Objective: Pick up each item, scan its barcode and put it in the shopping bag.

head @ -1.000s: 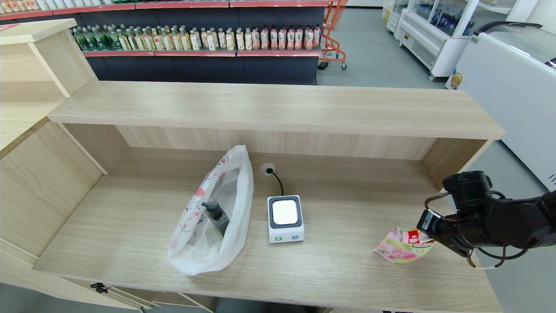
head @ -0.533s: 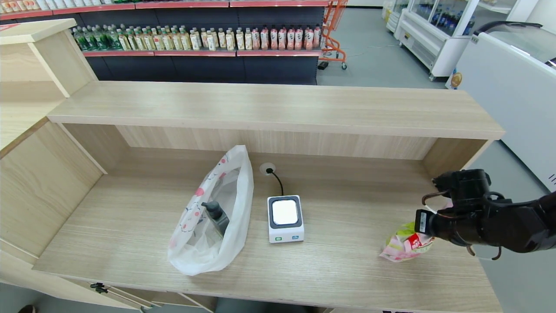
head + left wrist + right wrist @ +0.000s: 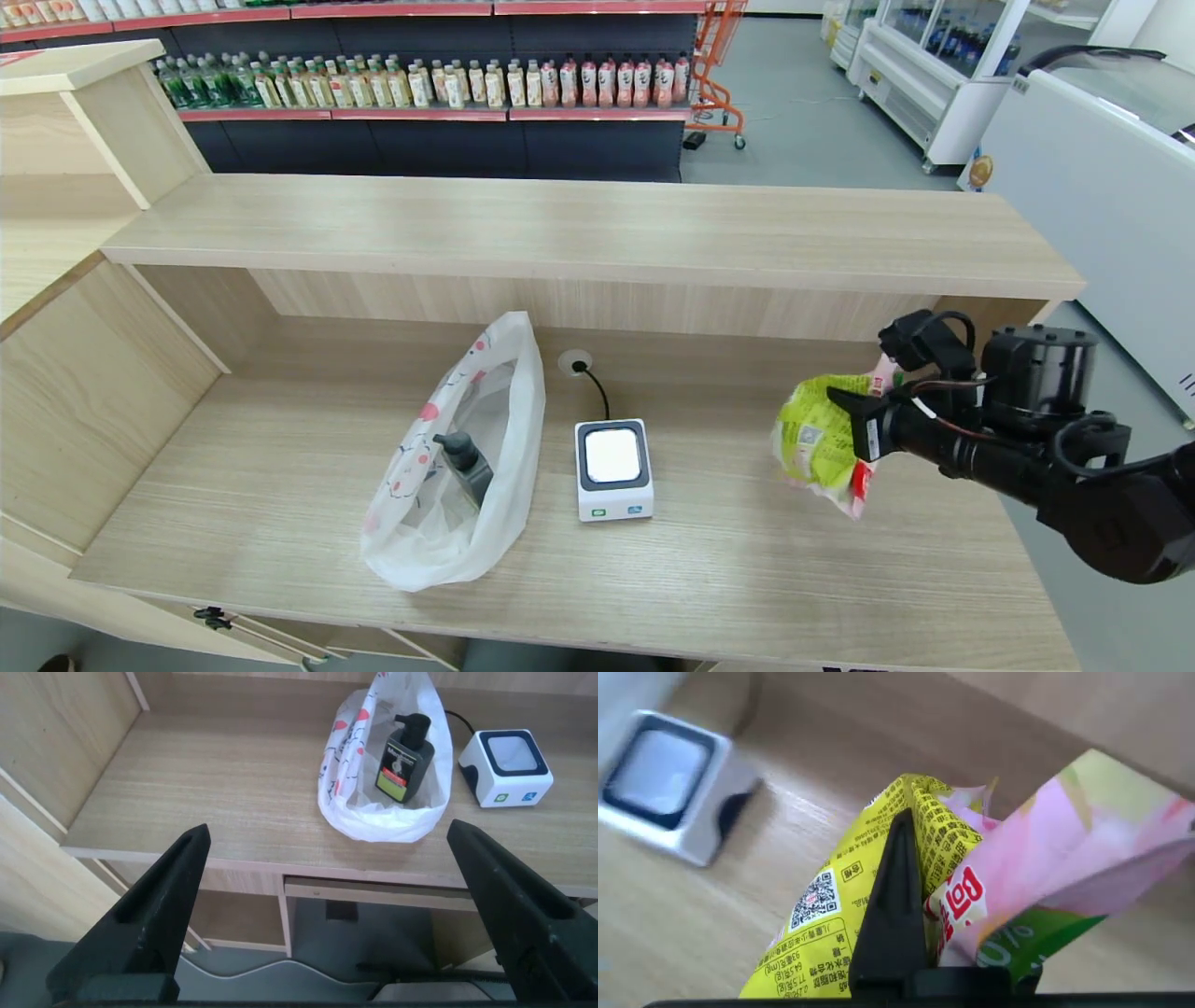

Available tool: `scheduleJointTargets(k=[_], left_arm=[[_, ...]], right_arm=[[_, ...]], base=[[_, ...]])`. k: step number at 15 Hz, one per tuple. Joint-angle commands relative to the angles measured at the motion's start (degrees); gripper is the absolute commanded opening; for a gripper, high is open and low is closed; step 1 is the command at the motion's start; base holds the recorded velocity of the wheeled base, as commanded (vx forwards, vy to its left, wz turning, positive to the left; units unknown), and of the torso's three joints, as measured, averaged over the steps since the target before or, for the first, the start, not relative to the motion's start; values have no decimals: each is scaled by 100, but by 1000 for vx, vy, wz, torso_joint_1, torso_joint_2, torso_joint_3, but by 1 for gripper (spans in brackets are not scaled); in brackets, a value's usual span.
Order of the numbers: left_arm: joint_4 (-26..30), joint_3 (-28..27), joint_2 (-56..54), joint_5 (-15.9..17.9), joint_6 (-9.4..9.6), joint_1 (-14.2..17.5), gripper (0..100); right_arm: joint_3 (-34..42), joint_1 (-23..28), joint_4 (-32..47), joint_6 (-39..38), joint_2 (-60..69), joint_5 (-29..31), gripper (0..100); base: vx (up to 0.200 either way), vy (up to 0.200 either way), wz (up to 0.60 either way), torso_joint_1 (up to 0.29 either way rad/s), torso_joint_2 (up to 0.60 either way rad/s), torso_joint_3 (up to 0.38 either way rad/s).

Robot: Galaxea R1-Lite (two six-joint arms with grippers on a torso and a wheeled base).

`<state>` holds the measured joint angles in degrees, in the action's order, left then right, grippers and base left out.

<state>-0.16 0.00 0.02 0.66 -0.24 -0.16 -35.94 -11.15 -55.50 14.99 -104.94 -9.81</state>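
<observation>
We judge the task to be about halfway through for the items we can see. A dark pump bottle [image 3: 464,464] already lies inside the shopping bag [image 3: 439,523], which sits open on the bench [image 3: 728,579] about midway along its length, nearer the front edge than the back wall. Whether that bottle was scanned we cannot say from here. The second item, a snack pouch [image 3: 822,443], is clamped in the right tool [image 3: 868,401] and hangs clear of the bench surface toward the right end, well apart from the bag. The scanner [image 3: 613,467] stands just beside the bag, between it and the pouch. In the right wrist view one dark finger [image 3: 895,905] presses on the pouch's yellow-green side, where printed codes show (the pink front faces the other way), so the grip looks firm, though the pouch is soft and crumpled. The left tool [image 3: 329,833] is spread wide with nothing in it and hangs off the front edge of the bench, looking in at the bag and scanner. In our judgement, what is left is to carry the pouch over the scanner's pale window with its code side down, wait for the read, and then drop it into the bag's mouth beside the bottle.
</observation>
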Motion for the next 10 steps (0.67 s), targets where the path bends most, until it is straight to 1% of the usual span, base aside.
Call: scheduleJointTargets(k=[1,2,3,4,5,6,7,8,9,10], left_arm=[[-2,0,-2,-4,-2,-2,100],[-2,0,6,-4,-2,-11,100],[-2,0,6,-4,-2,-2,100],[-2,0,6,-4,-2,-2,100],[-2,0,6,4,-2,-2,100],[-2,0,-2,-4,-2,-2,100],[-2,0,6,-4,-2,-11,100],[-2,0,6,-4,-2,-2,100],[-2,0,6,-4,-2,-11,100],[-2,0,6,4,-2,-11,100]], right_arm=[[315,-36,-584,531,316,-1005,0],[412,-10,-874,935,421,-1893,0],[430,-1,-1015,1480,588,-3044,0],[430,-1,-989,1911,720,-3932,0],[421,-1,-945,2350,799,-4573,0],[412,-18,-874,2878,834,-5118,0],[403,-27,-787,3458,852,-5540,0],[421,-36,-655,3967,852,-5839,0],[421,-36,-338,4486,870,-6094,0],[412,-80,136,5057,949,-6296,0]], base=[[0,0,0,0,0,0],[0,0,0,0,0,0],[0,0,0,0,0,0],[0,0,0,0,0,0],[0,0,0,0,0,0],[0,0,0,0,0,0],[0,0,0,0,0,0],[0,0,0,0,0,0],[0,0,0,0,0,0],[0,0,0,0,0,0]])
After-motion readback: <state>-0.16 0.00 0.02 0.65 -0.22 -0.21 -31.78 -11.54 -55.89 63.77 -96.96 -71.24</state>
